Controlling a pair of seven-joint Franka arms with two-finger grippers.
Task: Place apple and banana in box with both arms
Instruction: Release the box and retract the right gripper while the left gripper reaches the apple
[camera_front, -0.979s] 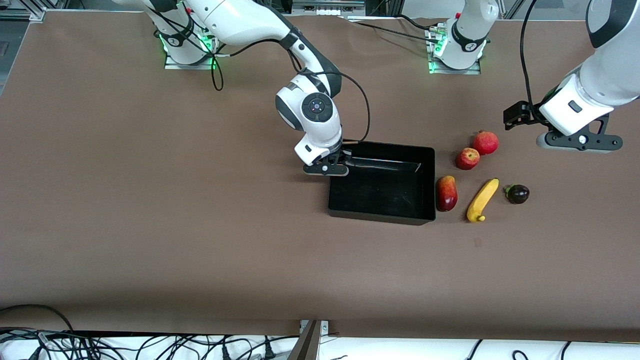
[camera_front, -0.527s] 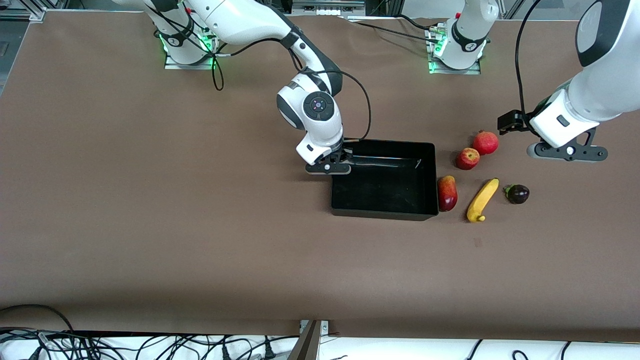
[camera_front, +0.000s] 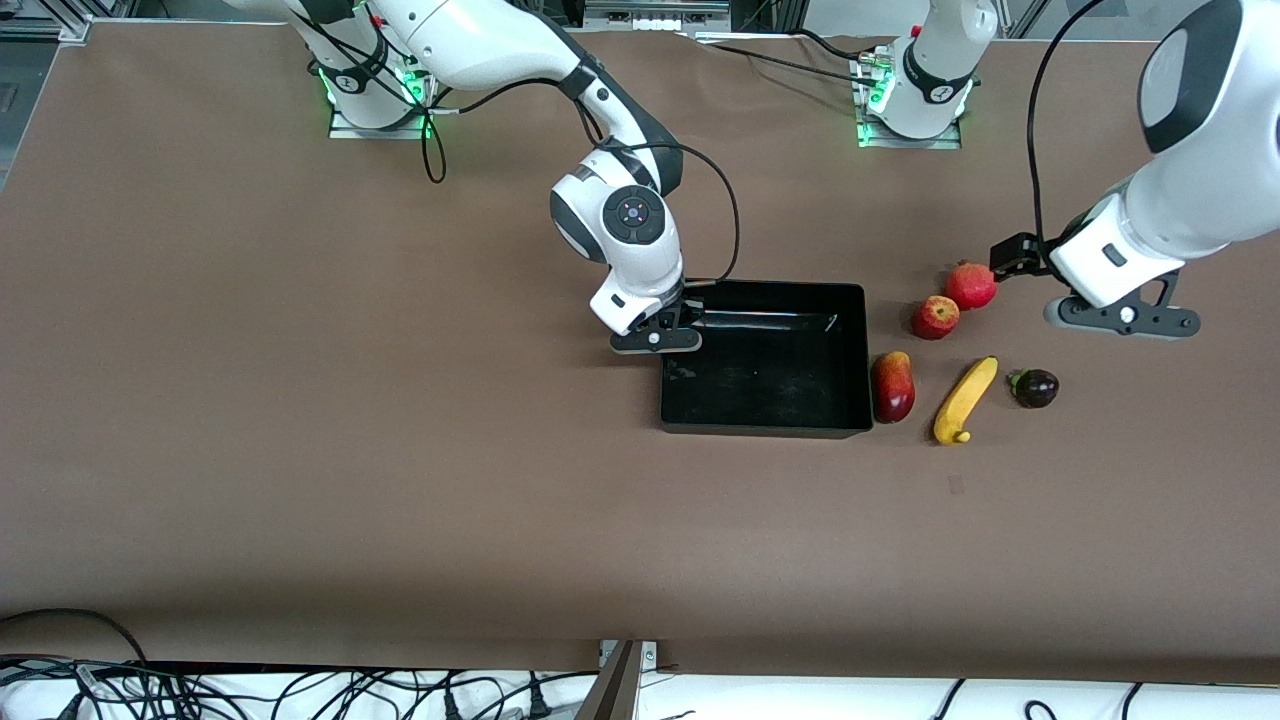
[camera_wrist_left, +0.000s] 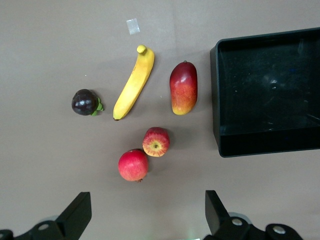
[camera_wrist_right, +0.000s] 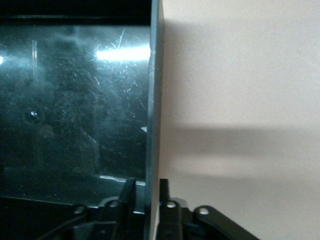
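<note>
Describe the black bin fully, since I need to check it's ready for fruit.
The shallow, glossy black rectangular plastic bin sits upright and empty on the brown table, its scratched floor reflecting light. The right tool straddles its wall at the corner toward the right arm's end, one finger inside, one outside. An elongated red-and-yellow fruit lies right beside the wall toward the left arm's end; contact is unclear.

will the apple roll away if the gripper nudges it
Probably. The apple is small and round, so a sideways nudge would likely roll it. It touches or nearly touches the round red fruit, which may block it one way or get pushed too. Its smooth skin may slip between the fingers; the open left gripper looks wide enough to straddle it.
</note>
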